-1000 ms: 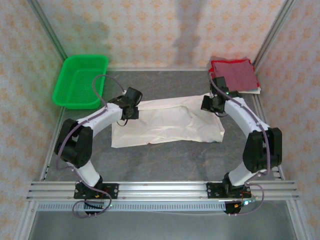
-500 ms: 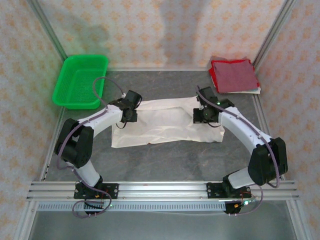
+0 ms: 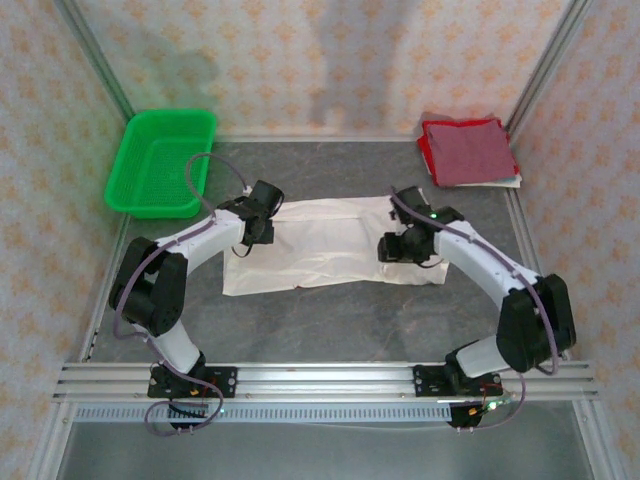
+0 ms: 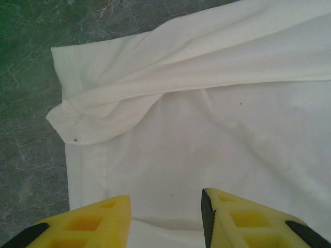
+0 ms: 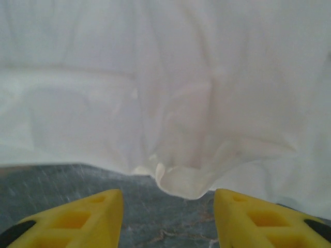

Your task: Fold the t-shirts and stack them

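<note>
left hand [image 4: 165, 219] partly open, nothing between the fingers, sitting low over the white t-shirt [image 3: 320, 250] near its left end; plain white cloth directly under and ahead of it, a folded-over sleeve [image 4: 103, 116] ahead and to its left, bare grey tabletop [image 4: 26, 155] past the shirt's edge further left. right hand [image 5: 168, 212] also partly open, gripping nothing, fingers over the tabletop right at the shirt's edge; just ahead of it the hem bunches into a small puckered fold [image 5: 181, 181], and the cloth beyond that is wrinkled but lying flat. from the top camera the white shirt lies as a wide band across the middle of the tabletop, one hand over each end, not yet folded square. dark red t-shirt [image 3: 468, 152] is folded square, well beyond the right hand and off to its right in the far corner, a white edge showing under its near side. green basket [image 3: 160, 160] sits well beyond the left hand, off to its left
</note>
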